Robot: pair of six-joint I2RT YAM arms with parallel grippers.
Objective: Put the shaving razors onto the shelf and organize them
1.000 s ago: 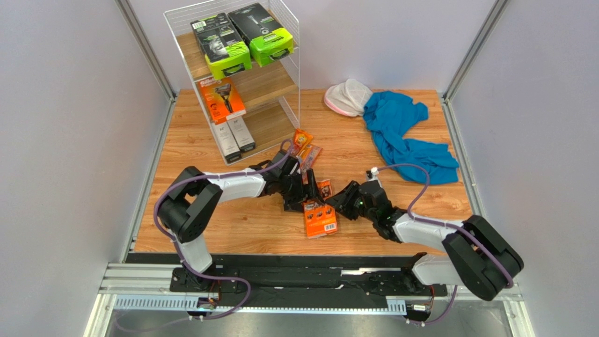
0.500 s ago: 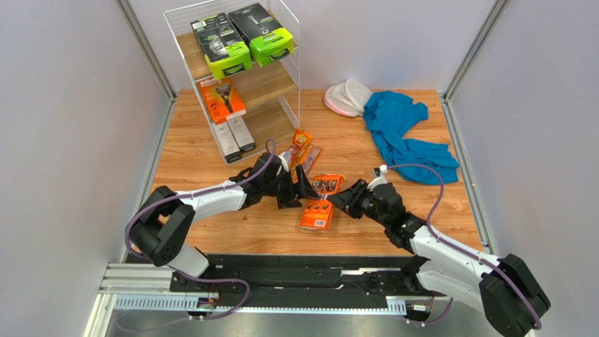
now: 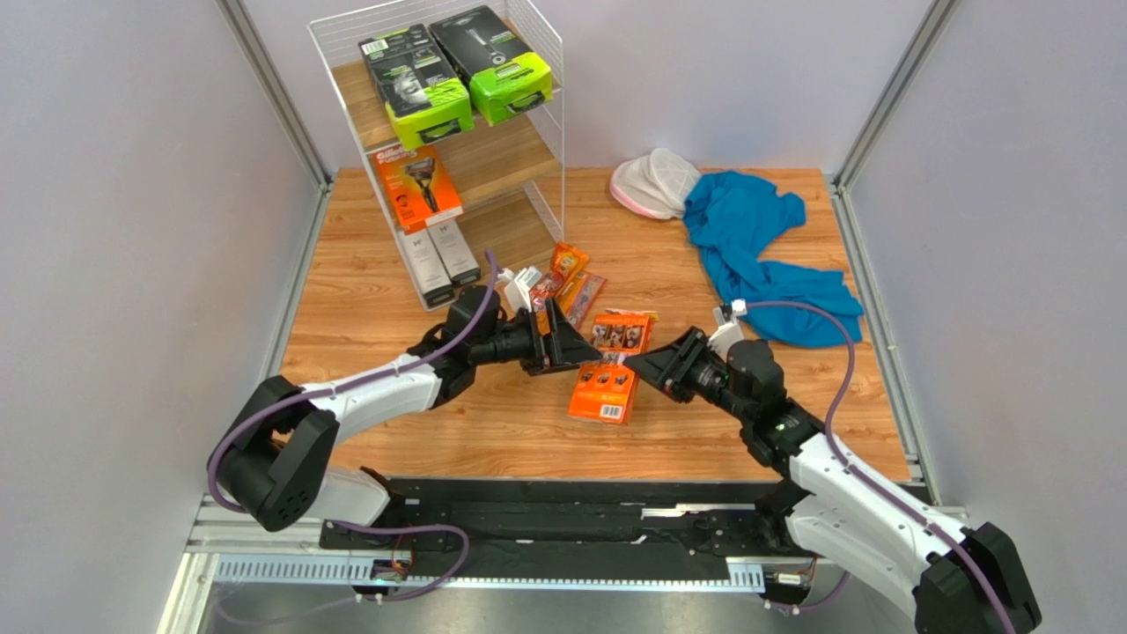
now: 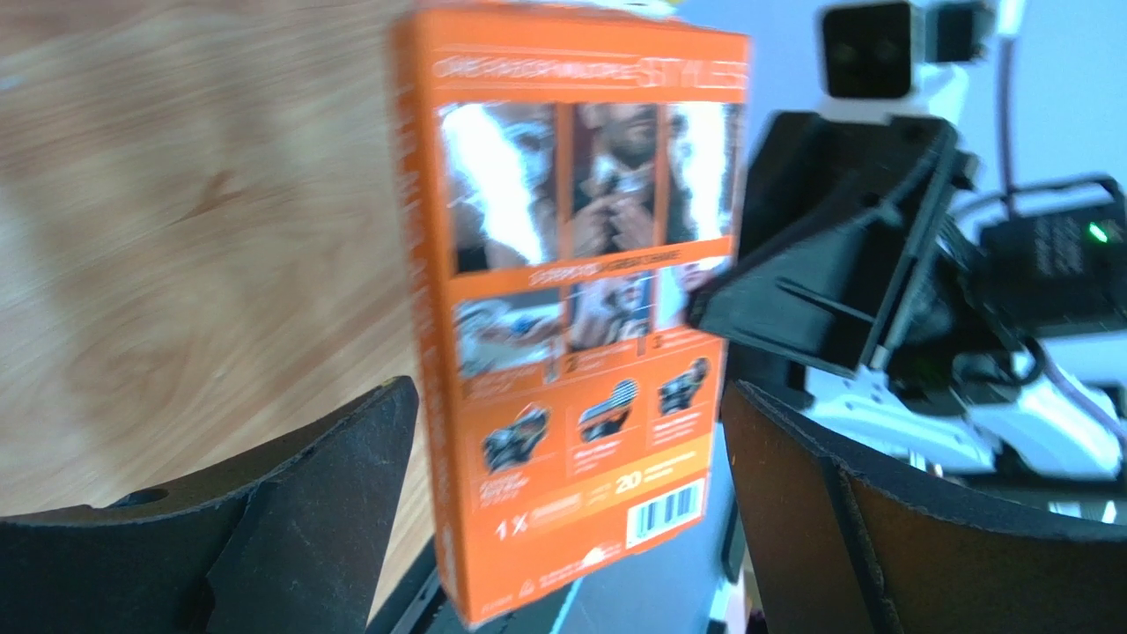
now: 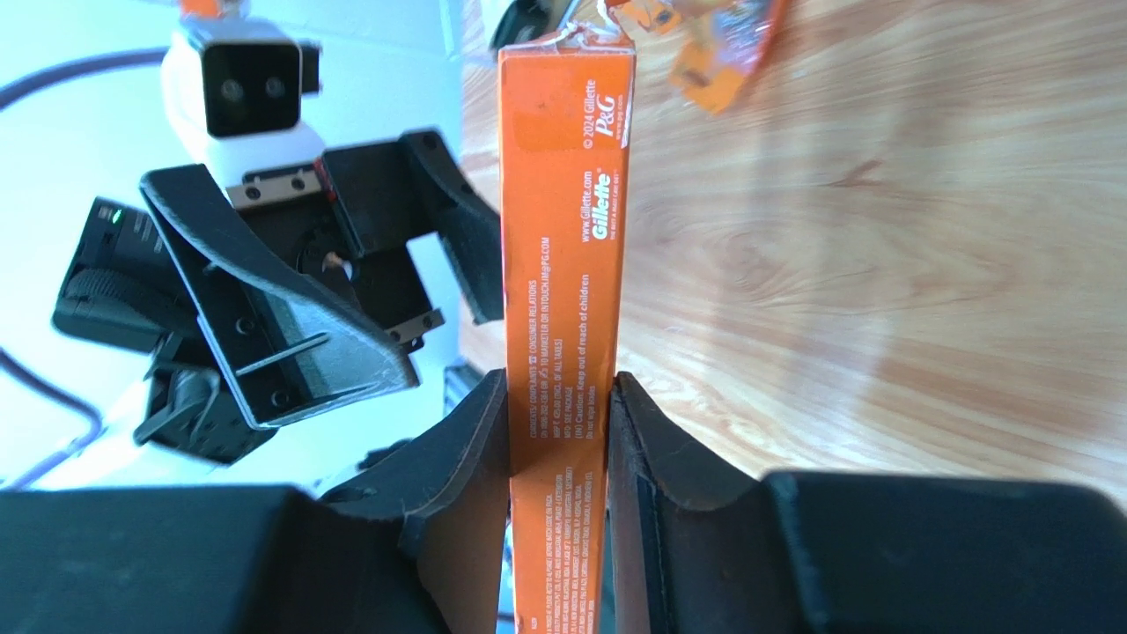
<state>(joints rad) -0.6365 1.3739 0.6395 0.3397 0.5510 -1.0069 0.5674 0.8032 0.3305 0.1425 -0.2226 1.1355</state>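
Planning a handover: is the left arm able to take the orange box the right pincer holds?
Likely yes: the open left pincer flanks the orange box, nothing between; right pincer clamps its sides.

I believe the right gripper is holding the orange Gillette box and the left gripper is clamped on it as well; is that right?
Not quite. The left gripper is not clamped on it. In the left wrist view its fingers stand wide open on either side of the orange Gillette box, with a gap on each side. The right gripper does hold the box, pinched across its narrow sides.
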